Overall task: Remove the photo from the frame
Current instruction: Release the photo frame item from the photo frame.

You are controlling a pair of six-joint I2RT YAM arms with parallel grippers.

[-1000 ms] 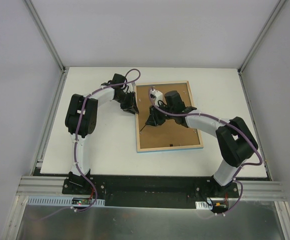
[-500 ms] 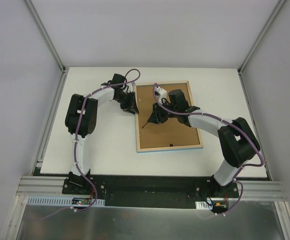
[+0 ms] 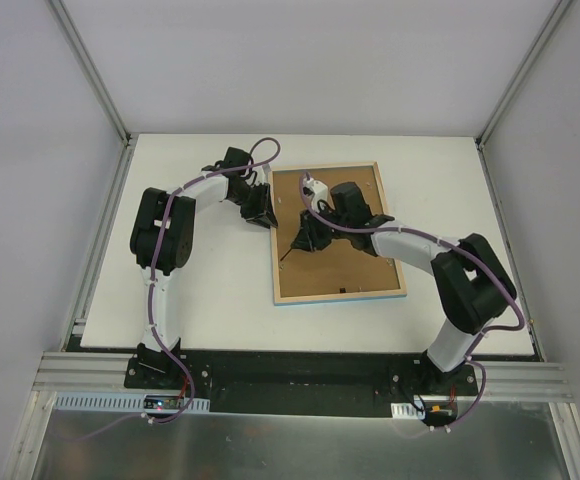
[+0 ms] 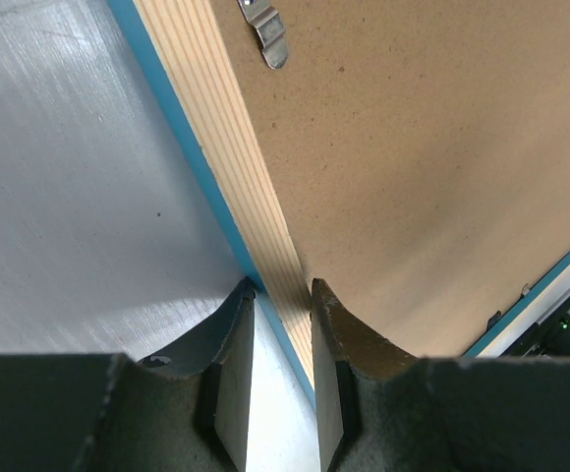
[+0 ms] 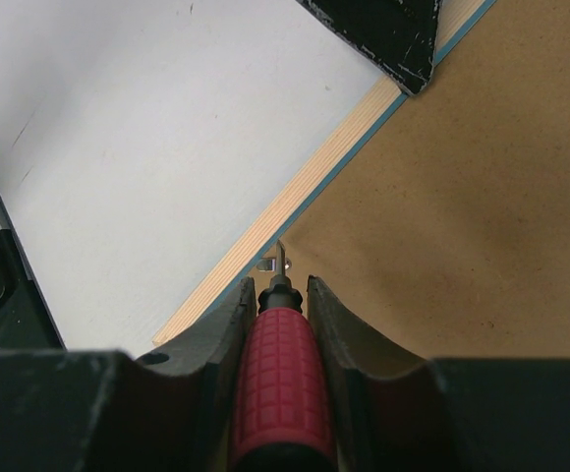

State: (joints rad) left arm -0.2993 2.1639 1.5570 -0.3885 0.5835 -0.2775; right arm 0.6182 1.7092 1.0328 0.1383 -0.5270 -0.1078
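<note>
The frame (image 3: 355,270) lies face down on the white table, its brown back panel rimmed in pale wood with a turquoise edge. The photo is hidden under the back panel. My left gripper (image 3: 263,212) is near the middle of the frame's left rim. In the left wrist view the left gripper (image 4: 282,290) is closed across the wood rim of the frame (image 4: 256,147). My right gripper (image 3: 308,235) is shut on a red-handled screwdriver (image 5: 280,374). The screwdriver's tip rests at a small metal tab (image 5: 273,264) by the frame's left rim.
Another metal tab (image 4: 270,39) sits on the back panel near the rim. A left finger (image 5: 393,34) shows at the top of the right wrist view. The table (image 3: 200,290) has grey walls on three sides.
My right gripper with the screwdriver shifted slightly up and right, then came back toward the left rim. The left arm and the frame have not moved.
</note>
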